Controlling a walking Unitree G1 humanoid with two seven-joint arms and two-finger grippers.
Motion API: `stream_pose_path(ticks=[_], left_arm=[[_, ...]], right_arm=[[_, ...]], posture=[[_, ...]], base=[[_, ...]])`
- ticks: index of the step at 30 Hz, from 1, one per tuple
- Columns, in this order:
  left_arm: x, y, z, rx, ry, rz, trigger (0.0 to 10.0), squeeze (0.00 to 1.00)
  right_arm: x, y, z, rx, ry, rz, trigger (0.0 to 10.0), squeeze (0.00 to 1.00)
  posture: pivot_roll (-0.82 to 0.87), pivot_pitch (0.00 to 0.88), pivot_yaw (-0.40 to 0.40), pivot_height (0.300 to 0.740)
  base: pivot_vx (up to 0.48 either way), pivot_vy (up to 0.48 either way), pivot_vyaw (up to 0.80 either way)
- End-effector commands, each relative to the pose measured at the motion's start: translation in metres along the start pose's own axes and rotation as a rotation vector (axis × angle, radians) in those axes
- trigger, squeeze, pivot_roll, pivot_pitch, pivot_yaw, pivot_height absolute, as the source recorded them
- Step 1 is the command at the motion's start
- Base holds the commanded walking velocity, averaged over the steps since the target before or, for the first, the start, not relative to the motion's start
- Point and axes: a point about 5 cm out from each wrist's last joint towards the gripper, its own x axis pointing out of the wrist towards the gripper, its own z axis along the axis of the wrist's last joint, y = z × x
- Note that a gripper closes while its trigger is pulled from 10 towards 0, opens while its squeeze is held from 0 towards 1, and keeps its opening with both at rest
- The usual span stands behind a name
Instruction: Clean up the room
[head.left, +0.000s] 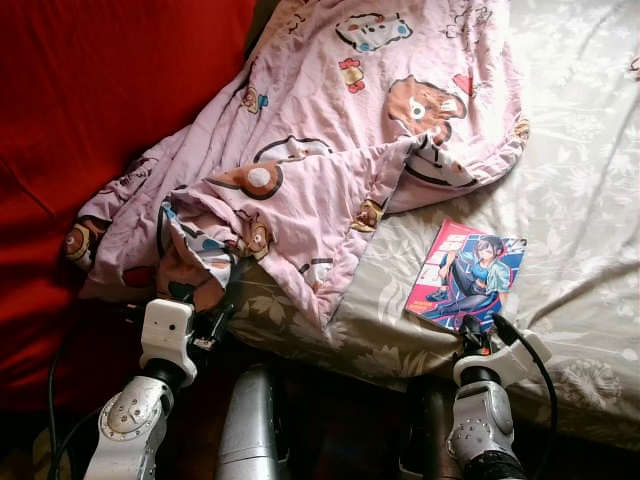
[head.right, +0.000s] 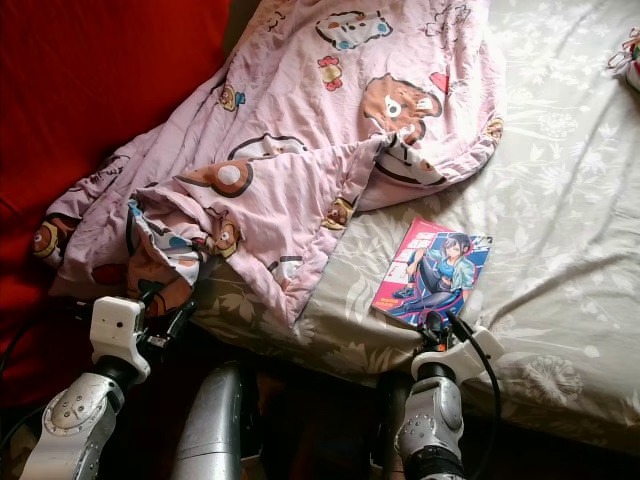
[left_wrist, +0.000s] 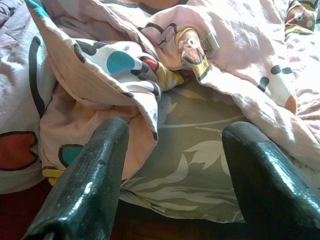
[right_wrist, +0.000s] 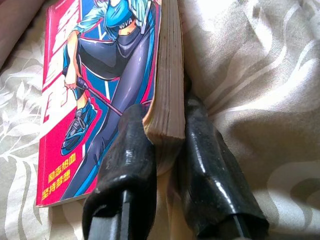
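Right end effector (right_wrist: 167, 150) clamps the comic book (head.left: 466, 272) corner; left end effector (left_wrist: 175, 165) gapes beside blanket (head.left: 330, 130) edge.

A comic book (head.right: 432, 265) lies on a bed (head.right: 560, 200) beside a rumpled pink blanket (head.right: 300, 150); the right gripper (head.right: 436, 325) seems to touch the book's near edge.

Reading "NOVA" in small white letters on the teal top of the figure drawn on the comic book (right_wrist: 100, 90) cover, seen in the right wrist view. Showing yellow Chinese characters in two rows near the cover's lower corner, on the red ground, roughly "励志热血" over "坚持梦想", though not sharp enough for certainty. Showing larger title characters along the cover's edge, cropped and unreadable.
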Motion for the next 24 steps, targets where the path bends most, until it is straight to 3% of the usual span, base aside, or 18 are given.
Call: stream_pose_path(ticks=[1, 2, 3, 10, 11, 13, 14, 24], left_arm=[[-0.005, 0.0, -0.008, 0.002, 0.033, 0.0, 10.0, 0.0], [-0.005, 0.0, -0.008, 0.002, 0.033, -0.001, 10.0, 0.0], [-0.005, 0.0, -0.008, 0.002, 0.034, -0.001, 10.0, 0.0], [-0.005, 0.0, -0.008, 0.003, 0.034, 0.001, 10.0, 0.0], [-0.005, 0.0, -0.008, 0.004, 0.035, 0.0, 10.0, 0.0], [-0.005, 0.0, -0.008, 0.004, 0.035, 0.0, 10.0, 0.0], [-0.005, 0.0, -0.008, 0.004, 0.035, 0.0, 10.0, 0.0], [-0.004, -0.001, -0.008, 0.002, 0.034, -0.002, 10.0, 0.0]], right_arm=[[-0.009, -0.016, -0.012, 0.019, 0.051, -0.066, 10.0, 1.0], [-0.009, -0.015, -0.012, 0.018, 0.051, -0.064, 10.0, 1.0], [-0.008, -0.014, -0.011, 0.004, 0.053, -0.052, 10.0, 0.0], [-0.008, -0.01, -0.012, 0.009, 0.051, -0.03, 9.7, 0.0], [-0.008, -0.009, -0.012, 0.015, 0.047, -0.026, 2.6, 0.0], [-0.008, -0.009, -0.011, 0.019, 0.044, -0.023, 2.6, 0.0], [-0.008, -0.007, -0.01, 0.011, 0.031, -0.01, 0.0, 0.0], [-0.004, -0.003, -0.004, -0.009, 0.006, 0.023, 0.0, 0.0]], posture=[[0.23, 0.251, 0.054, 0.574], [0.23, 0.251, 0.054, 0.574], [0.23, 0.251, 0.055, 0.574], [0.23, 0.25, 0.056, 0.574], [0.23, 0.25, 0.056, 0.574], [0.23, 0.25, 0.056, 0.574], [0.23, 0.25, 0.056, 0.574], [0.23, 0.249, 0.055, 0.574]], base=[[0.0, 0.0, 0.0], [0.0, 0.0, 0.0], [0.0, 0.0, 0.0], [0.0, 0.0, 0.0], [0.0, 0.0, 0.0], [0.0, 0.0, 0.0], [0.0, 0.0, 0.0], [0.0, 0.0, 0.0]])
